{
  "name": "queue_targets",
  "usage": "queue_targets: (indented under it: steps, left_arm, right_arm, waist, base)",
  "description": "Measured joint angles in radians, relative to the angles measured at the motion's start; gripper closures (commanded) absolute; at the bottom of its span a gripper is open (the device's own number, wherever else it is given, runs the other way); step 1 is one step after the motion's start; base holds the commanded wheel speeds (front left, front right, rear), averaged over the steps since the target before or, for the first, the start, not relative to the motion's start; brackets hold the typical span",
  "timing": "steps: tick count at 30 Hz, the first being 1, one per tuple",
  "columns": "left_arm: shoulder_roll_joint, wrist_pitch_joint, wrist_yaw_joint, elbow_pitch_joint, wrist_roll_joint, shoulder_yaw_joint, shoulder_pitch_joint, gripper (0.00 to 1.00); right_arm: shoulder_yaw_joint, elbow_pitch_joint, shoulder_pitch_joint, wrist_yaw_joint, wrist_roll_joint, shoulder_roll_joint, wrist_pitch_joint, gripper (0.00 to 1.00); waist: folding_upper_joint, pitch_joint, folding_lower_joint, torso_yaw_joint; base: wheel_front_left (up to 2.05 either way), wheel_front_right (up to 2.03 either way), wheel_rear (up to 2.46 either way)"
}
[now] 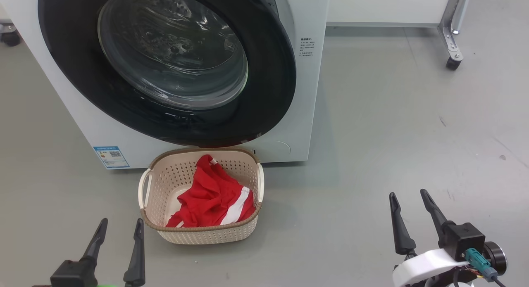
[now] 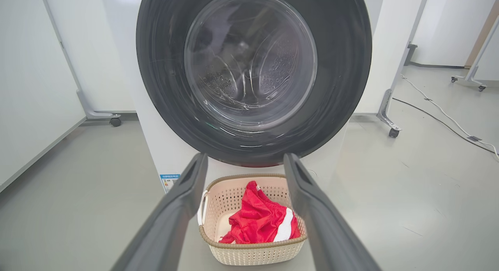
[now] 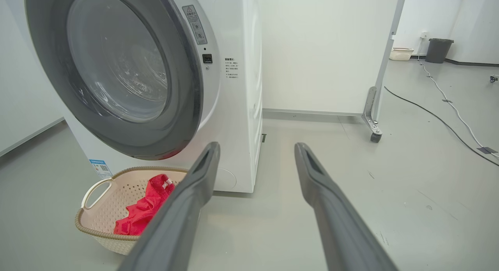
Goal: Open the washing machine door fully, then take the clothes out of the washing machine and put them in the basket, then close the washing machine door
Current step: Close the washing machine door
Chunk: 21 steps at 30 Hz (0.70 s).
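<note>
Loosely crumpled clothes [image 1: 210, 196] (red, white-striped) lie in the basket [image 1: 206, 236].

Grey floor [image 1: 392, 134], white partition [image 3: 323, 48] w/ caster [image 3: 375, 137], white cable [image 3: 455, 111], dark bin [image 3: 438, 50] in bkgd

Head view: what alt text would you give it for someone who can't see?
A cream basket holding red-and-white clothes sits on the grey floor before a white washing machine, below its black-rimmed glass door. The left gripper and right gripper hover open and empty in the lower corners.
</note>
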<state>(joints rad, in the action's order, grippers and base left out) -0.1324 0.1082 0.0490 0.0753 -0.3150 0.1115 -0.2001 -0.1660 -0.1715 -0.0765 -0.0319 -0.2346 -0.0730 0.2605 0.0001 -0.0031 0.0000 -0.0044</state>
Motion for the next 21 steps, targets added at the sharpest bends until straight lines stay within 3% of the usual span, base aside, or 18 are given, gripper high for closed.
queue_targets:
  steps: [18, 19, 21]
  left_arm:
    - [0.016, 0.017, 0.016, -0.012, 0.022, 0.012, 0.000, 0.00]
    - [0.016, 0.017, 0.016, -0.012, 0.023, 0.013, 0.000, 0.00]
    - [0.016, 0.018, 0.017, -0.012, 0.025, 0.013, 0.000, 0.00]
  right_arm:
    - [-0.002, 0.002, -0.013, 0.004, 0.000, 0.005, 0.000, 0.00]
    - [-0.002, 0.003, -0.013, 0.004, 0.000, 0.006, 0.000, 0.04]
    - [-0.001, 0.004, -0.013, 0.004, 0.000, 0.006, 0.000, 0.54]
  waist:
    - [0.0000, 0.006, 0.0000, -0.001]
    - [0.0000, 0.007, 0.0000, 0.000]
    - [0.0000, 0.009, 0.0000, 0.000]
  base:
    - [0.00, 0.00, 0.00]
    - [0.00, 0.00, 0.00]
    - [0.00, 0.00, 0.00]
